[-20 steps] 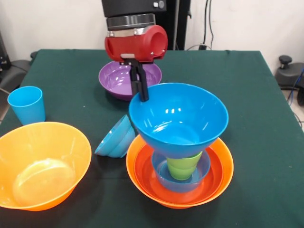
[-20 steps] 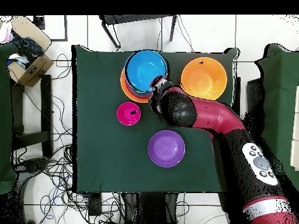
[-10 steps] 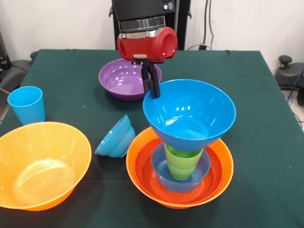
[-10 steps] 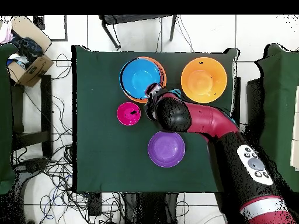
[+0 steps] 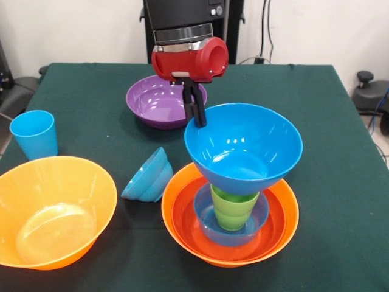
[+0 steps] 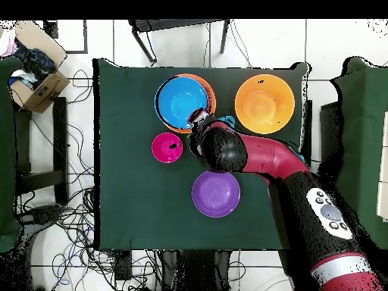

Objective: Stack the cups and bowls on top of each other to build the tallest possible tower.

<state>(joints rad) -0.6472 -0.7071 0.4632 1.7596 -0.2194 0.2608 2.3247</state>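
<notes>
My gripper point(image 5: 196, 117) is shut on the far-left rim of a big blue bowl point(image 5: 244, 149), and it also shows beside that bowl in the overhead view point(image 6: 195, 118). The bowl's base sits right over the mouth of the lime green cup point(image 5: 234, 208). That cup stands in a small blue bowl point(image 5: 209, 220), nested in a red-orange bowl point(image 5: 185, 219) inside an orange bowl point(image 5: 290, 214). From above, only the blue bowl point(image 6: 182, 98) of this tower shows, ringed by orange. The light blue cup point(image 5: 34, 134) stands alone at the left.
A big orange bowl point(image 5: 51, 210) sits front left and shows in the overhead view point(image 6: 264, 102) too. A small blue bowl point(image 5: 149, 176) lies tipped beside the tower. A purple bowl point(image 5: 159, 100) is behind the gripper. The overhead view shows a pink bowl point(image 6: 167, 147).
My gripper carried the big blue bowl to the right in the front view, centring it over the green cup. It has barely moved in the last half second.
</notes>
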